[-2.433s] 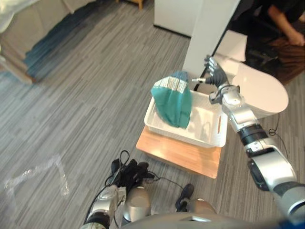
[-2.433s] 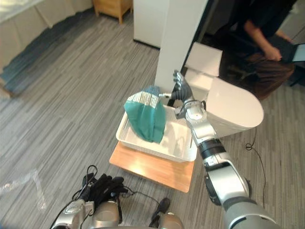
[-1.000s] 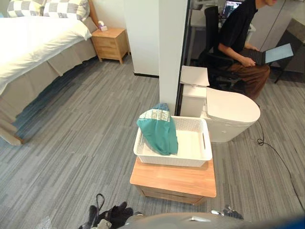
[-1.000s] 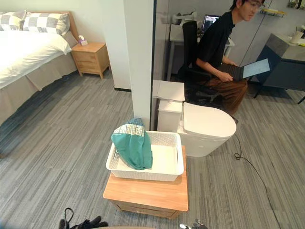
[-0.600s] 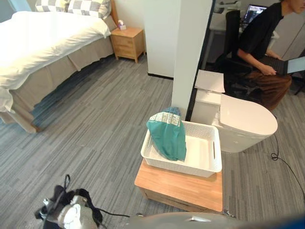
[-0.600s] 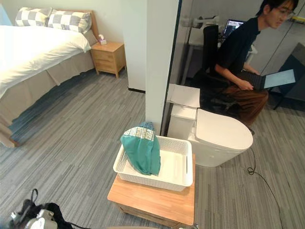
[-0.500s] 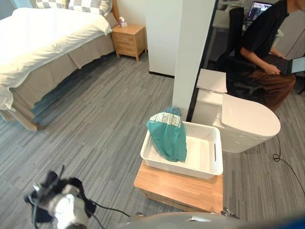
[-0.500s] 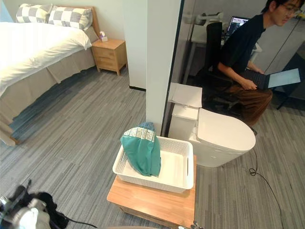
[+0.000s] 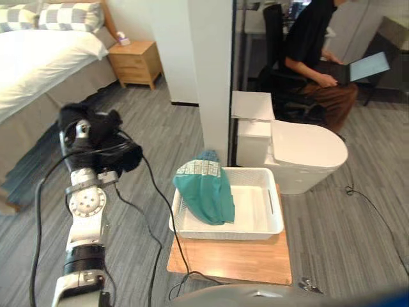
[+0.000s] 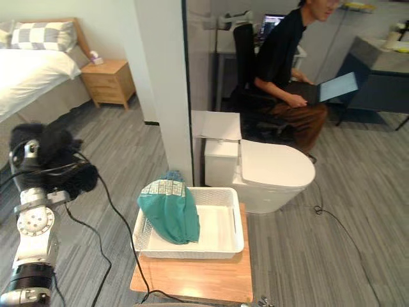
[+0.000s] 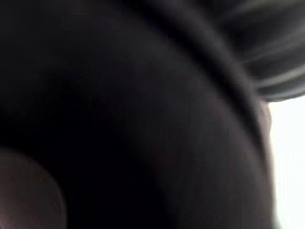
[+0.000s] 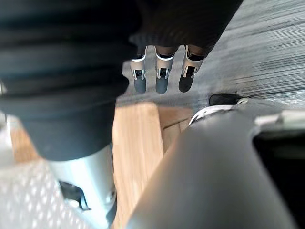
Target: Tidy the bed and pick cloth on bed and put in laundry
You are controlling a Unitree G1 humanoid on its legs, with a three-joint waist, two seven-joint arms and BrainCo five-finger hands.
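Note:
A teal cloth (image 9: 204, 192) with a patterned band lies bunched in the left part of a white laundry basket (image 9: 255, 229), rising above its rim. My left hand (image 9: 92, 137), holding a bunched black cloth, is raised at the left, well apart from the basket. In the right wrist view my right hand (image 12: 159, 78) hangs low with straight fingers and holds nothing, above the wooden stand (image 12: 138, 143). The white bed (image 9: 32, 70) with checked pillows (image 9: 61, 16) is at the far left.
The basket sits on a low wooden stand (image 9: 223, 259). Behind it rise a white pillar (image 9: 211, 64) and a white rounded unit (image 9: 307, 153). A person (image 9: 313, 45) sits with a laptop at the back right. A wooden nightstand (image 9: 134, 61) stands by the bed.
My right hand, earlier at the basket's far rim beside the cloth, has dropped away. My left arm has risen from low down to the left. The camera has swung; the cloth stays in the basket.

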